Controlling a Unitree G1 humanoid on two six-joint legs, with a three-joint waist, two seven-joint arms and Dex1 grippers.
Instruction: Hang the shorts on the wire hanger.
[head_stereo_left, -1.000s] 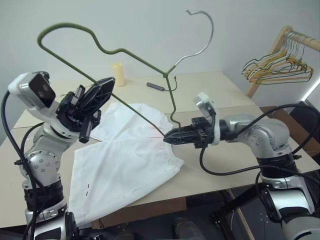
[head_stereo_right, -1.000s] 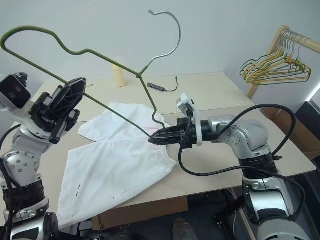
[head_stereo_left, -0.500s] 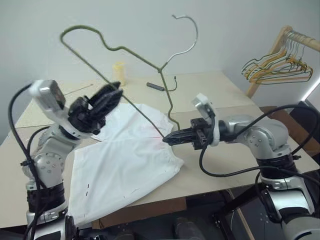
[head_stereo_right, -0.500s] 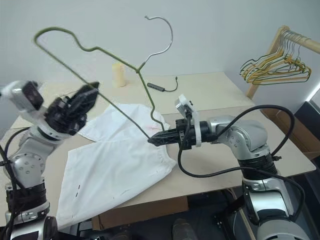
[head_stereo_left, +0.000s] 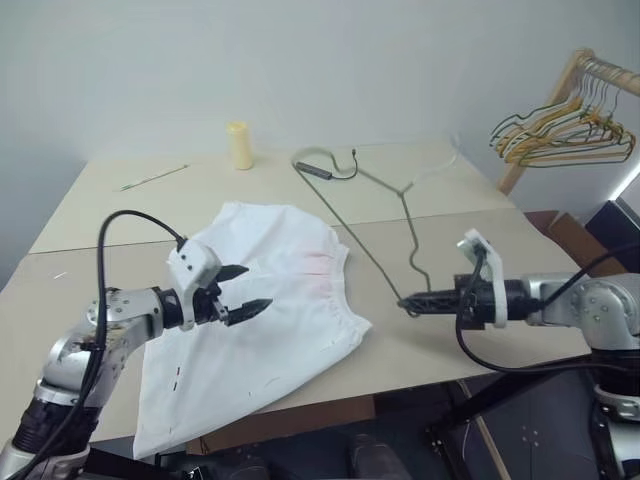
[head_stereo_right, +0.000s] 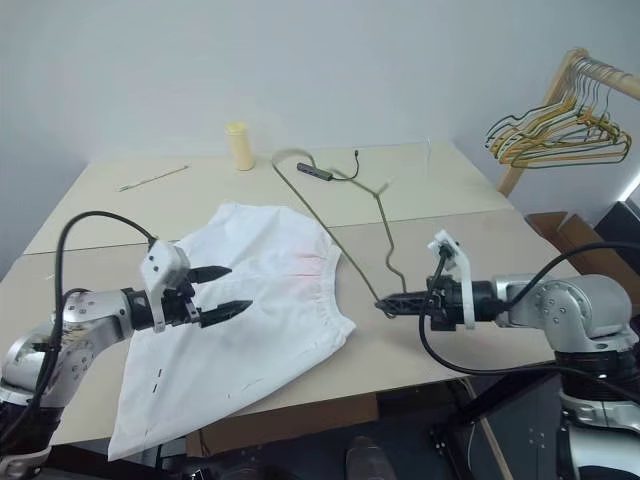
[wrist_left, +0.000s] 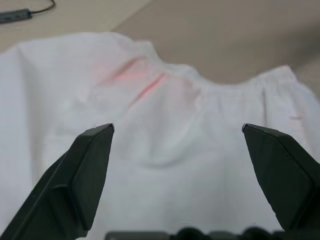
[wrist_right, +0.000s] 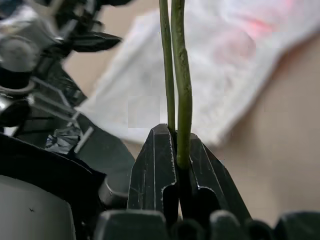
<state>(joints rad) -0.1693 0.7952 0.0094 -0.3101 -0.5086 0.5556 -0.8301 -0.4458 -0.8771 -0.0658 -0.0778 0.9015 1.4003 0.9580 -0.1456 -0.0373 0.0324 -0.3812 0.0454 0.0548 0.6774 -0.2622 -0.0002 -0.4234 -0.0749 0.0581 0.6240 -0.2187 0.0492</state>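
head views: i see the shorts (head_stereo_left: 262, 325) spread flat on the surface (head_stereo_left: 90, 200), the wire hanger (head_stereo_left: 385, 210) lying beside them toward the right. right gripper (head_stereo_left: 408, 301) is clamped on the hanger's corner. left gripper (head_stereo_right: 222, 292) hovers over the shorts.

left wrist view: jaws released wide above the gathered waistband (wrist_left: 240, 85), nothing held.

right wrist view: jaws clenched on two runs of the green wire.

step in hand, as i judge it: reaching for the shorts. next move calls for lowering the left jaws and pinching the fabric.
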